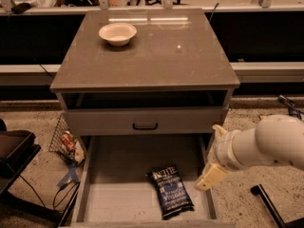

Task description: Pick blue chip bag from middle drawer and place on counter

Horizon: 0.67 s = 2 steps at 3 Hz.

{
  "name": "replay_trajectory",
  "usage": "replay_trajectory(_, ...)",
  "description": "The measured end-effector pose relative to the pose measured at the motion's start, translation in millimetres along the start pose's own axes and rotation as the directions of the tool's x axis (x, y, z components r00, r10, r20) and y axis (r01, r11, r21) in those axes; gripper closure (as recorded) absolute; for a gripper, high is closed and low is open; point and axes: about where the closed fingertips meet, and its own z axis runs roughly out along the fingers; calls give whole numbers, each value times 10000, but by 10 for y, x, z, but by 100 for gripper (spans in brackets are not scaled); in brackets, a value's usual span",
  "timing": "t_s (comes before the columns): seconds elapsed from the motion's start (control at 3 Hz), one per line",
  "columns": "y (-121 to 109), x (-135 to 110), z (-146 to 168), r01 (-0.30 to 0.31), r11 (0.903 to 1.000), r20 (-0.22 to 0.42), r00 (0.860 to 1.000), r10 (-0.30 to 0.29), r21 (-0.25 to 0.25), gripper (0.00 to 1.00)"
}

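The blue chip bag (170, 192) lies flat on the floor of the open middle drawer (118, 175), towards its front right. The counter (152, 56) is the glossy grey-brown cabinet top above it, with a white bowl (117, 33) at its back left. My gripper (214, 154) hangs over the drawer's right wall, to the right of the bag and a little above it. Its fingers are spread and it holds nothing. One pale fingertip (210, 177) points down towards the drawer.
A grey drawer front with a black handle (145, 126) is shut above the open drawer. A wire basket of colourful wrappers (66, 142) stands on the floor to the left. A dark stand (14, 148) is at far left, a black bar (267, 204) lies at lower right, and a pale ledge (270, 70) runs behind.
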Motion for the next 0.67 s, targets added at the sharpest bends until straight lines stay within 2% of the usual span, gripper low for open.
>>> replay_trajectory(0.33,63,41,810,-670,9973,663,9954,688,-284,0)
replay_trajectory(0.67,63,120,1387,-1058,9941,1098,9881,1078,-234,0)
